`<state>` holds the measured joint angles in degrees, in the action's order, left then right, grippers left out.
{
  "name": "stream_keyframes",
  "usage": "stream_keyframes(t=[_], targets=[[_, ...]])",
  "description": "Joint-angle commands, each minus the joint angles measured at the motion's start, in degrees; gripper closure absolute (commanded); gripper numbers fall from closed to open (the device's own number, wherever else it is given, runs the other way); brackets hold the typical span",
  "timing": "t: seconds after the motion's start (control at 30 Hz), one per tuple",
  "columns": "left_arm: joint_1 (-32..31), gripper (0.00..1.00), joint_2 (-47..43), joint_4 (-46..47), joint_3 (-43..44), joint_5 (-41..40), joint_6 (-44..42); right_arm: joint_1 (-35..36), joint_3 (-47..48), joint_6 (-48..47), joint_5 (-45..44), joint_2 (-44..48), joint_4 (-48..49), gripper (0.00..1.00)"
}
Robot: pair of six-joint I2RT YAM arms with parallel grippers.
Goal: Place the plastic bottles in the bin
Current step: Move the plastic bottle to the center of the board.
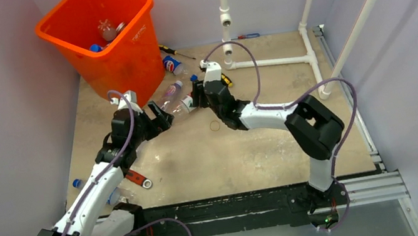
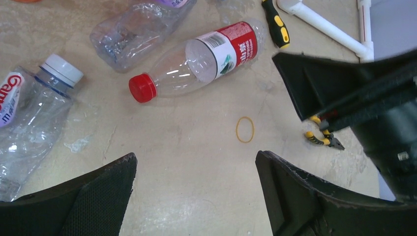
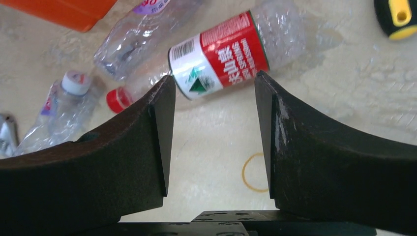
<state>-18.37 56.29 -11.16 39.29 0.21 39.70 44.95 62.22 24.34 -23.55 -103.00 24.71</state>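
Top view: table [image 1: 232, 158] free from centre to 6 o'clock. At 11 the bin [image 1: 122, 65] blocks; white pipe frame [image 1: 273, 61] fences 1 to 3.

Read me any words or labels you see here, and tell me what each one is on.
"Gan", cut off: label of the white-capped bottle.
"山泉", beside small blurred print: red label of the red-capped bottle.
Lettering on the rim of the orange bin: too small to read.
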Motion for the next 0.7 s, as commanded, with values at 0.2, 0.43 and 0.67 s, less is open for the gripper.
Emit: stream_keyframes(t=[0.2,0.43,0.67], targets=[[0.35,0.09,-0.39,3.51,-1.66,5.21,2.13,-5.13,20.94,-8.1,1.35,-14.59,-6.14,0.43],[0.18,0.09,-0.31,3.33,-1.83,4.89,2.14,-7.13,26.07,-8.77,4.17,-19.98,-9.07,0.43],[0.27,0.1,0.63,3.86,-2.19,5.52,2.39,-7.11,21.22,-6.79,5.85,-18.73,-8.21,0.43]])
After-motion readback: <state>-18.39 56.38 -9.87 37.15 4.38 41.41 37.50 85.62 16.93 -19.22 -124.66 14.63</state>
